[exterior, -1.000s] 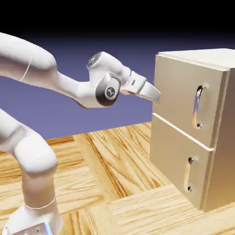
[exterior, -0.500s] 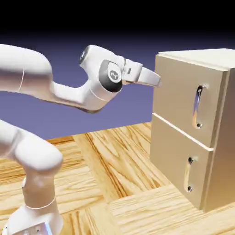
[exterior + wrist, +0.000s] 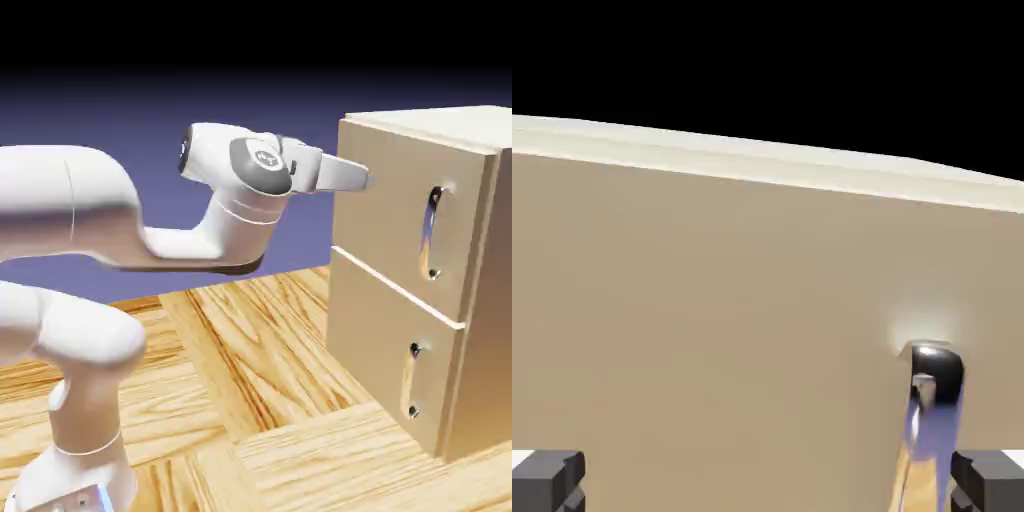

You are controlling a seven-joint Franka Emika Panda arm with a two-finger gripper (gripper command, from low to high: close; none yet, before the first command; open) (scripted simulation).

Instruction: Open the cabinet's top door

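Note:
The pale beige cabinet [image 3: 430, 270] stands at the exterior view's right, both front panels flush. The top door [image 3: 395, 215] carries a curved silver bar handle [image 3: 432, 232] near its right side. My gripper [image 3: 358, 178] is level with the door's upper part, in front of the panel and left of the handle, touching nothing. In the hand view the top door [image 3: 712, 330] fills the picture, the handle [image 3: 927, 400] shows at lower right, and my gripper [image 3: 767, 485] is open with both grey fingertips [image 3: 547, 480] far apart and nothing between them.
Below the top door sits a shorter panel [image 3: 385, 355] with a silver handle [image 3: 411, 382]. The cabinet stands on a wooden floor [image 3: 260, 400]. My white arm [image 3: 120, 220] stretches in from the left.
The hand rose and levelled out, moving right toward the upper part of the top door. The forearm swung lower and the jaws stayed open.

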